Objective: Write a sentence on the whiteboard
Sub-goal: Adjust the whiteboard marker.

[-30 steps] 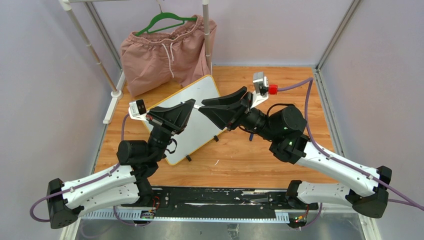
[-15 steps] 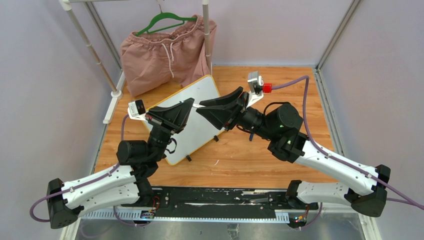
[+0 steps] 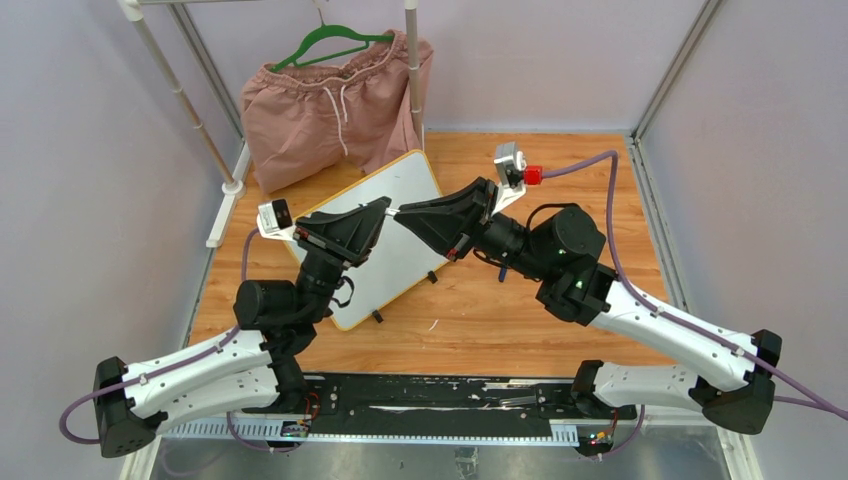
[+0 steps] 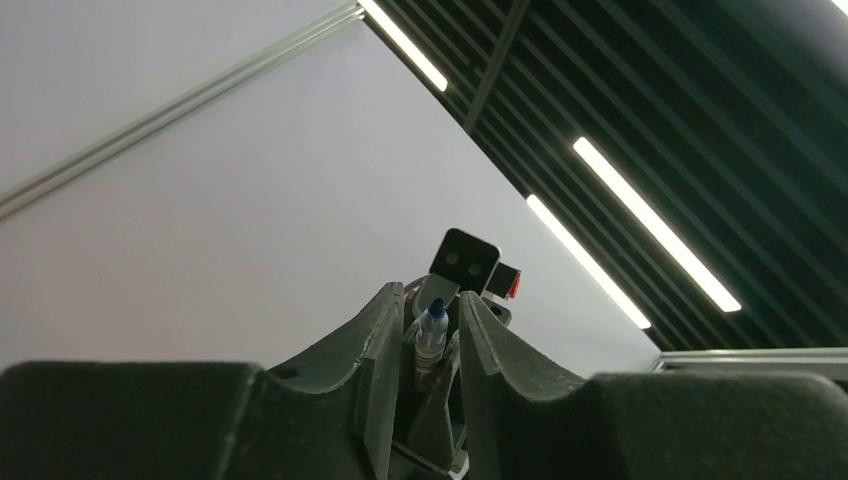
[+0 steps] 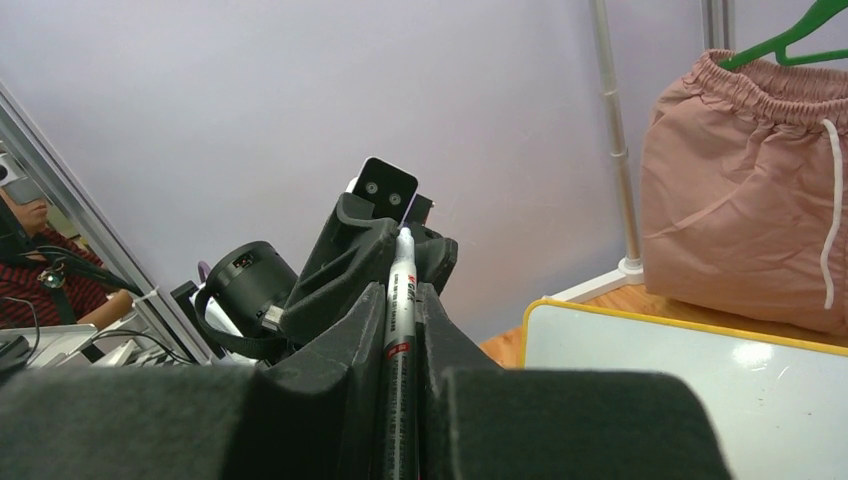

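Right tool (image 5: 400, 300) clamps marker (image 5: 402, 265) | left tool (image 4: 432, 300) flanks its tip | whiteboard (image 3: 410, 185) beneath

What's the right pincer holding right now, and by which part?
A white marker, clamped by its barrel in the right pincer; its tip end sticks out past the fingers.

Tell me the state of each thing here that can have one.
whiteboard: on the table, visible surface unwritten
marker: held in the air above the whiteboard
right pincer: shut on the marker
left pincer: open, fingers flanking the marker's blue end
pink shorts: hanging from the green hanger
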